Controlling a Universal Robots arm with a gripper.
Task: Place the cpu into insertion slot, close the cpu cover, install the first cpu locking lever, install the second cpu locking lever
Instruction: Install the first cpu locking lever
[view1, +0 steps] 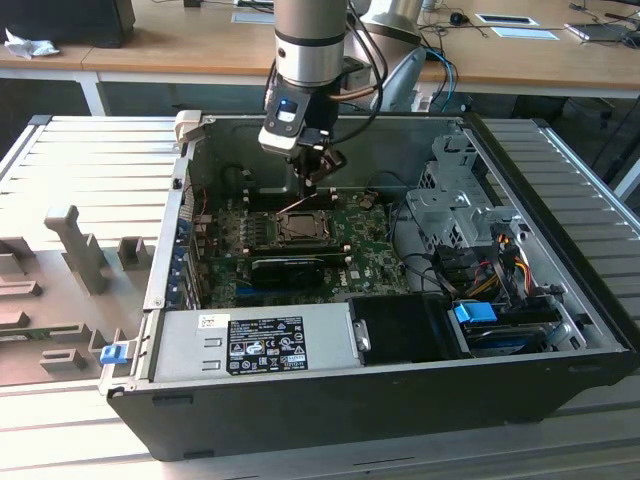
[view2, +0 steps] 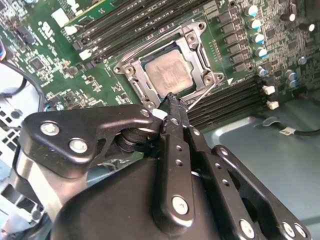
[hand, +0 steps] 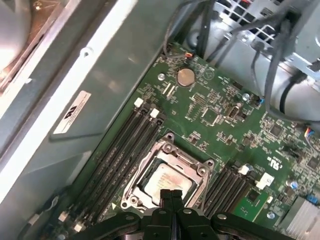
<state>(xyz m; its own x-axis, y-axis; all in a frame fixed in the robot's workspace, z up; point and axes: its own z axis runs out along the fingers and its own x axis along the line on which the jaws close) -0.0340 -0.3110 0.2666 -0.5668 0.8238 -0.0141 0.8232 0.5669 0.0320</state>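
The cpu (view2: 167, 70) (hand: 167, 182) lies flat in the insertion slot (view1: 300, 228) on the green motherboard, pale metal face up. The cpu cover (view2: 194, 46) (hand: 150, 167), a silver frame with a square cutout, lies down around it. A thin wire lever (view2: 207, 95) slants out from the socket's edge beside my fingertips. My gripper (view1: 318, 182) (view2: 172, 97) (hand: 171, 194) hangs just above the socket's rim. Its black fingers are pressed together, with nothing visible between them.
Memory slots (view2: 125, 20) run along both sides of the socket. A long black card (view1: 290, 268) lies in front of the socket. The grey power-supply box (view1: 250, 340) sits at the case's front. A drive cage with cables (view1: 455, 215) stands at the exterior view's right. A coin battery (hand: 186, 76) sits on the board.
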